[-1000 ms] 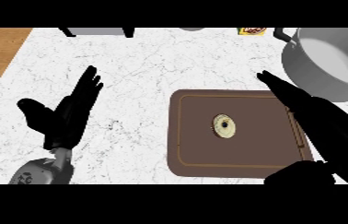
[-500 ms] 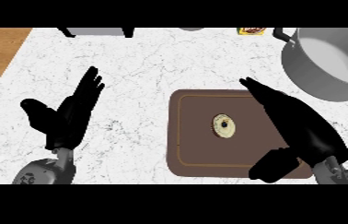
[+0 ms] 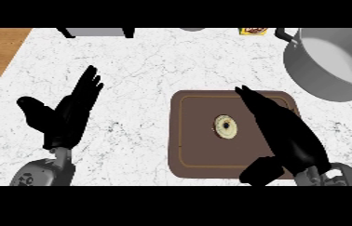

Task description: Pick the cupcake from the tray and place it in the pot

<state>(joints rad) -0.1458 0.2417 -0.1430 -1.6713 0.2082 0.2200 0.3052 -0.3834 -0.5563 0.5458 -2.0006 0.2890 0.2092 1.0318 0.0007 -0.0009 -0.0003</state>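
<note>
The white, marbled bench (image 3: pixel 151 67) carries a brown tray (image 3: pixel 196 146) right of centre. A grey pot (image 3: pixel 320 74) stands apart, beyond its far right corner.

Single view from the robot's head, steeply down, fairly close over the white counter (image 3: pixel 158 67).

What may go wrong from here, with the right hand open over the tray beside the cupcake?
The right hand is open beside the cupcake, not around it; closing from here may push it across the tray instead of gripping it. The pot sits at the view's upper right edge, partly cut off; the cupcake might hit its rim.
</note>
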